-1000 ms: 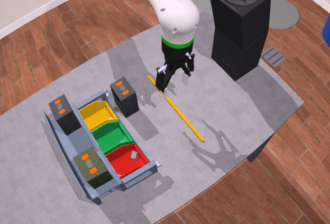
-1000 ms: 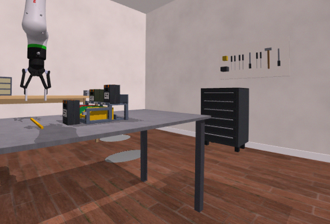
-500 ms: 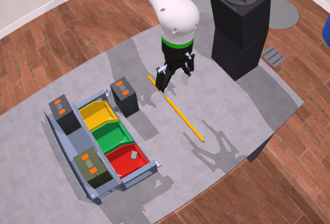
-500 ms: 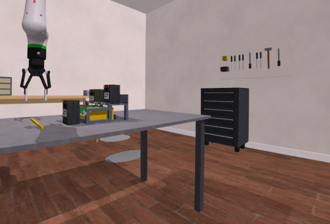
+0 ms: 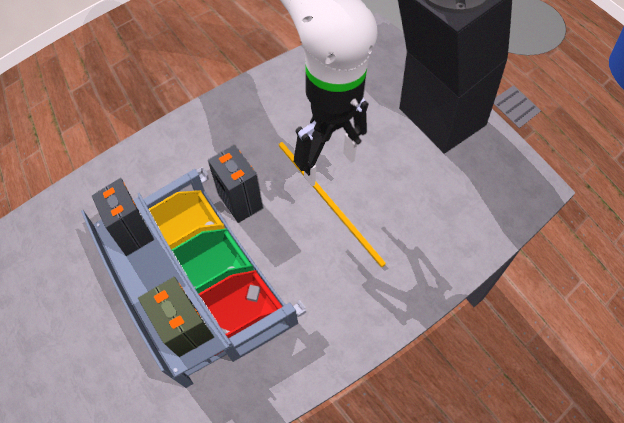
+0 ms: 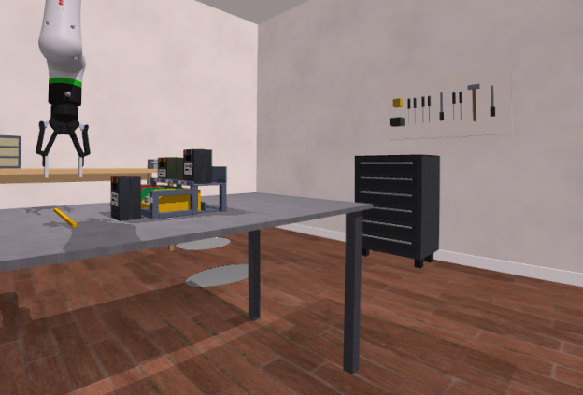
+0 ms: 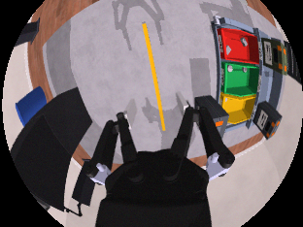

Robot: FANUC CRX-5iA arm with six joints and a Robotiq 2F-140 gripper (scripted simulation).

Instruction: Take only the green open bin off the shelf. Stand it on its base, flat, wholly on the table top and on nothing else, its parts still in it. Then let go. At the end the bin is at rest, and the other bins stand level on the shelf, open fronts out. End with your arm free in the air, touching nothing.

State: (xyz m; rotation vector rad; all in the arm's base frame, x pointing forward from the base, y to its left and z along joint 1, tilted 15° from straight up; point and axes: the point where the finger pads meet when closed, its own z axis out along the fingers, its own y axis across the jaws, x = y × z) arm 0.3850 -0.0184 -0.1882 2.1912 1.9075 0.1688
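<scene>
The green bin (image 5: 210,256) (image 7: 238,81) sits in the shelf (image 5: 263,331) (image 6: 154,204) (image 7: 238,24) between the yellow bin (image 5: 182,218) (image 6: 175,204) (image 7: 235,110) and the red bin (image 5: 236,305) (image 7: 238,55). Small light parts show in the green bin in the wrist view. The red bin holds a grey block (image 5: 253,292). The bins look level. My gripper (image 5: 331,158) (image 6: 63,168) (image 7: 155,101) is open, fingers down with nothing between them. It hangs well above the table top (image 5: 427,214), away from the shelf, on the robot-base side. Most of the green bin is hidden in the exterior view.
A dark case (image 5: 236,186) (image 6: 127,198) (image 7: 211,112) stands on the table close before the yellow bin's end. Another dark case (image 5: 125,225) (image 6: 196,166) and an olive case (image 5: 174,318) stand on the upper shelf. A yellow strip (image 5: 348,225) (image 6: 64,217) (image 7: 154,77) lies on the table.
</scene>
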